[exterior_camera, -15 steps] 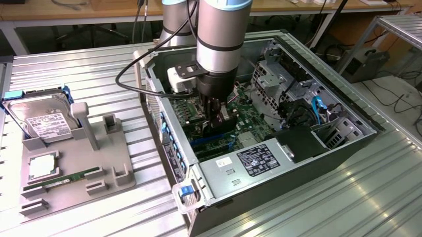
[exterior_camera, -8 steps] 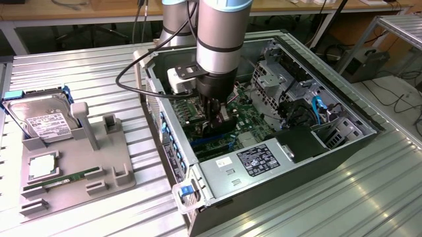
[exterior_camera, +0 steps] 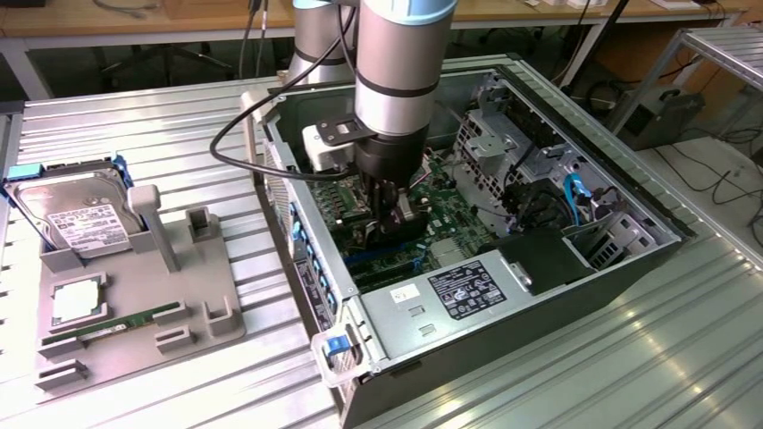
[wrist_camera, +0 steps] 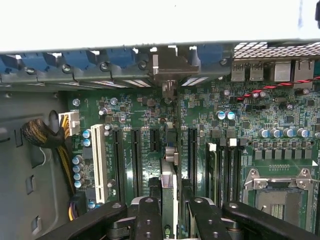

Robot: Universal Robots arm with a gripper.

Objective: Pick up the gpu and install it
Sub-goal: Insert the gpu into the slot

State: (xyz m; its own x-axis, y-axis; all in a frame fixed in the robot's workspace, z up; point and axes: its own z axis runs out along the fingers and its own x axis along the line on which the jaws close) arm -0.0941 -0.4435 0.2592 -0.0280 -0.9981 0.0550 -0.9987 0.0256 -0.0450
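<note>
GPU held on edge over the motherboard slots, inside the open case

The gpu [wrist_camera: 169, 175] stands edge-on between the gripper [wrist_camera: 170, 220] fingers [wrist_camera: 148, 220], which are closed narrowly on its upper edge; its long axis runs straight away from the fingers toward the rear wall of the computer case [exterior_camera: 620, 192], parallel to the black expansion slots [wrist_camera: 136, 160] on either side. Its silvery bracket [wrist_camera: 169, 67] sits at the far end, against the row of blue slot-cover clips [wrist_camera: 120, 56]. The card lies in line with a slot on the motherboard [wrist_camera: 235, 105], though whether it is fully seated cannot be told. In the exterior view the gripper [exterior_camera: 394, 223] is deep in the case, well apart from the grey parts fixture [exterior_camera: 131, 313] holding the hard drive [exterior_camera: 78, 223] and the memory stick [exterior_camera: 113, 323] at that view's left.
</note>
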